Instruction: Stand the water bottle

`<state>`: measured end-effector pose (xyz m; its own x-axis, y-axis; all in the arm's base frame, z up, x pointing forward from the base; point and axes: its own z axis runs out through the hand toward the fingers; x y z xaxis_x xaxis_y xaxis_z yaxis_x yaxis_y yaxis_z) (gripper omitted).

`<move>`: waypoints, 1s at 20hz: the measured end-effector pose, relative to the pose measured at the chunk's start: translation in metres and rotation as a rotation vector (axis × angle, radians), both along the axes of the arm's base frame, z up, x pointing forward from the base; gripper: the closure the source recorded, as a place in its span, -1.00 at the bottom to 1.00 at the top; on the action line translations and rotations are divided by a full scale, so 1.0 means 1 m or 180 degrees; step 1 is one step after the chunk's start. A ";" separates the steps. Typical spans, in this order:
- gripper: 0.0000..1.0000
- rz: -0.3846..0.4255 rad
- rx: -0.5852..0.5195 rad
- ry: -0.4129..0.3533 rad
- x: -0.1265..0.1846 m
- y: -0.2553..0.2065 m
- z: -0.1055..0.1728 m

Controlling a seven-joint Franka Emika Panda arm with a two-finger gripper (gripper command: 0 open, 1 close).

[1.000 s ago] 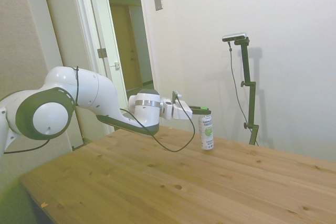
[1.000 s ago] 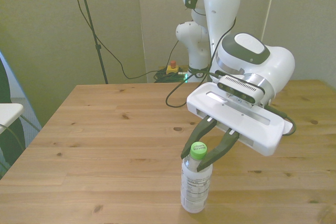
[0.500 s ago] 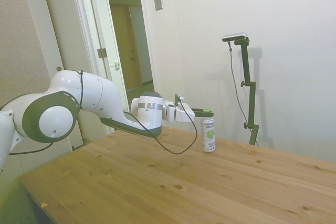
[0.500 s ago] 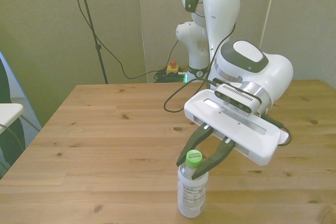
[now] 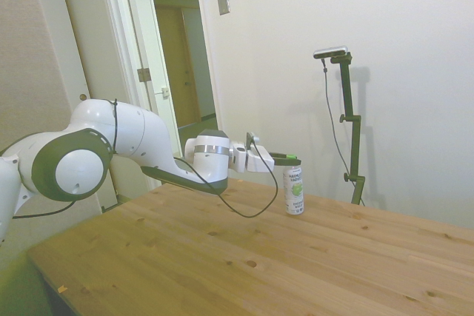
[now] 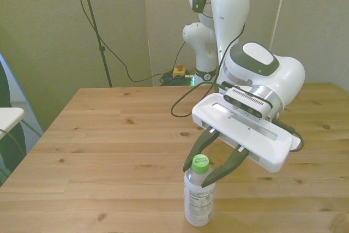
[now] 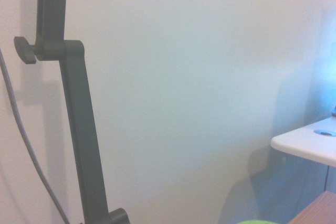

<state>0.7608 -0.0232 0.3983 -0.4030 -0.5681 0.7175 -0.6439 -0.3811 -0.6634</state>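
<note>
Standing upright: water bottle (image 6: 199, 200) | table (image 6: 109, 151) near edge | end effector (image 6: 205, 171) spread, flanking cap

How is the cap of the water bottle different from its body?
The cap is green and opaque; the body is clear plastic with a white printed label. The cap is short and narrower; the body is tall and wider. The hand flanks the cap, not the body. Both stand upright.
</note>
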 end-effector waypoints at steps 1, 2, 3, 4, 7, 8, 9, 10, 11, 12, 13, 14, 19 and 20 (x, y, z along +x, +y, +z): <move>-1.00 0.0007 0.0003 -0.0004 0.000 0.002 0.001; -1.00 0.0014 0.0006 -0.0012 0.000 0.003 0.003; -1.00 0.0020 0.0012 -0.0023 -0.001 0.005 0.006; -1.00 0.0025 0.0018 -0.0035 -0.001 0.006 0.009; -1.00 0.0033 0.0037 -0.0077 -0.005 0.009 0.022; -1.00 0.0041 0.0049 -0.0085 -0.008 0.011 0.027; -1.00 0.0051 0.0068 -0.0085 -0.013 0.013 0.032; -1.00 0.0064 0.0102 -0.0078 -0.020 0.017 0.038; -1.00 0.0070 0.0156 -0.0055 -0.028 0.020 0.041; -1.00 0.0068 0.0221 -0.0014 -0.039 0.023 0.042; -1.00 0.0070 0.0294 0.0060 -0.051 0.025 0.038; -1.00 0.0082 0.0373 0.0146 -0.062 0.028 0.030; -1.00 0.0281 0.0845 0.0772 -0.127 0.051 0.005; -1.00 0.0337 0.0912 0.0909 -0.142 0.059 0.008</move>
<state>0.6185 0.0356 0.4062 -0.1393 -0.7887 0.5988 -0.7846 -0.2810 -0.5526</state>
